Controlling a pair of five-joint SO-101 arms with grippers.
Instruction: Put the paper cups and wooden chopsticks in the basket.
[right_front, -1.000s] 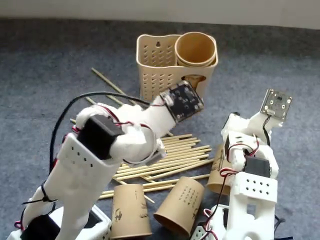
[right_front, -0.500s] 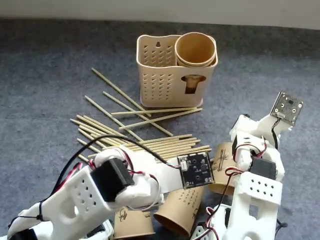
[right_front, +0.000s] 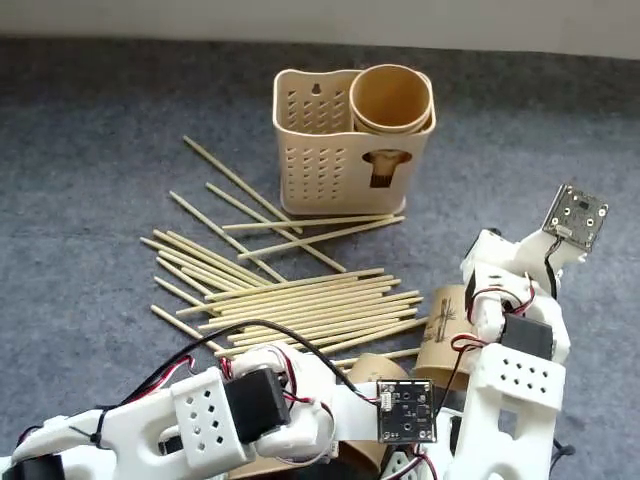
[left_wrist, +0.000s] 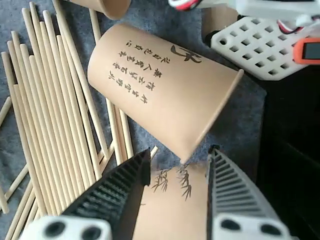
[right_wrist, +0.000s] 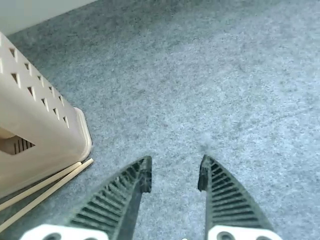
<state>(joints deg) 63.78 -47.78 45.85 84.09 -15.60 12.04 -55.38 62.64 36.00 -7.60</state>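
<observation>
Down at the near left, the left arm (right_front: 200, 430) lies low over the grey felt counter (right_front: 80, 150). Its left claw (left_wrist: 178, 152) is about half open and grips nothing. The jaws straddle a tan paper cup with a bamboo print (left_wrist: 175, 200) that lies on its side. The rim of a second tan paper cup with black lettering (left_wrist: 160, 100) overlaps it right at the fingertips. A squeeze here could likely catch both rims, dent the thin paper or set one cup rolling.

Pale wooden chopsticks (right_front: 300, 300) lie loose across the middle, some running under the lettered cup, so lifting it may drag or scatter them. The left arm's black cable (right_front: 270, 323) loops over the sticks and could snag one.

Farther back, the cream perforated plastic basket (right_front: 335, 150) stands upright. A stack of paper cups (right_front: 392, 95) sits in its right compartment, and the left compartment looks free for the sticks. A clumsy drop against the rim might tip it.

To the right, a third paper cup (right_front: 445, 335) lies on its side against the right arm (right_front: 510, 360). The right claw (right_wrist: 172, 172) is spread and holds nothing over bare felt near the basket's corner.

Open room lies on either side of the basket. The near edge is crowded by both arm bases, so the likeliest collision is between the two arms there.
</observation>
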